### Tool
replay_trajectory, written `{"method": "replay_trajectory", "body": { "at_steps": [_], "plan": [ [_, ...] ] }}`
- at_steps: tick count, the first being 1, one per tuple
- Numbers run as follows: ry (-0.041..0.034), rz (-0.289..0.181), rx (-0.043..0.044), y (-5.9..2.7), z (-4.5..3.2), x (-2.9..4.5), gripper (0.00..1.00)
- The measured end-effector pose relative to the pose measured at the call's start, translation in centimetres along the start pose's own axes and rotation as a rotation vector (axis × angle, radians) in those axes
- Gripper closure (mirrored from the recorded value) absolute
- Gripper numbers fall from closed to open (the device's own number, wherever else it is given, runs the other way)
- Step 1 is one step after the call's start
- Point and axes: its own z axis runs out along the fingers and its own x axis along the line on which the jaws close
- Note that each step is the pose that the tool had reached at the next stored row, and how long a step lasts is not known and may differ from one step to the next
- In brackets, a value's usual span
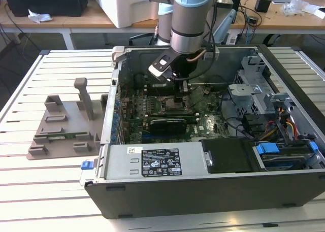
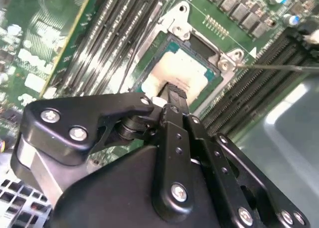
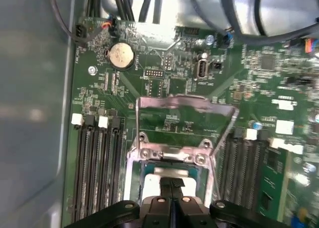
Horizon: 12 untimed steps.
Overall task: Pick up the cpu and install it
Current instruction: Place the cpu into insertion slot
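Gripper [image 3: 172,184] fingers pressed together, tips over the cpu [image 2: 185,68], which lies flat in the socket [image 3: 172,153] mid-frame in the exterior view; can't tell if they touch, gripper body hides cpu's near edge.

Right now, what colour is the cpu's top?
The cpu is pale silver-grey on top, greenish at the edge; clearest in the second wrist view.

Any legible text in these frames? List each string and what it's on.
No text can be read.
Print on the power supply label: too small.
Silkscreen on the motherboard: blurred.
Markings on the coin cell: blurred.
Top of the cpu: nothing legible.
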Motion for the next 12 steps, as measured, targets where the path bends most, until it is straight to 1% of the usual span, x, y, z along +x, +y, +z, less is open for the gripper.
{"method": "replay_trajectory", "body": {
  "at_steps": [1, 4, 6, 12],
  "plan": [
    [-0.0001, 0.000, -0.0001, -0.01, -0.50, 0.00, 0.89],
    [-0.0004, 0.000, 0.0001, -0.05, -1.66, -0.01, 0.89],
    [-0.0006, 0.000, 0.0001, -0.11, -3.00, -0.02, 0.89],
    [-0.0007, 0.000, 0.0001, -0.14, -3.99, -0.03, 0.89]
  ]
}}
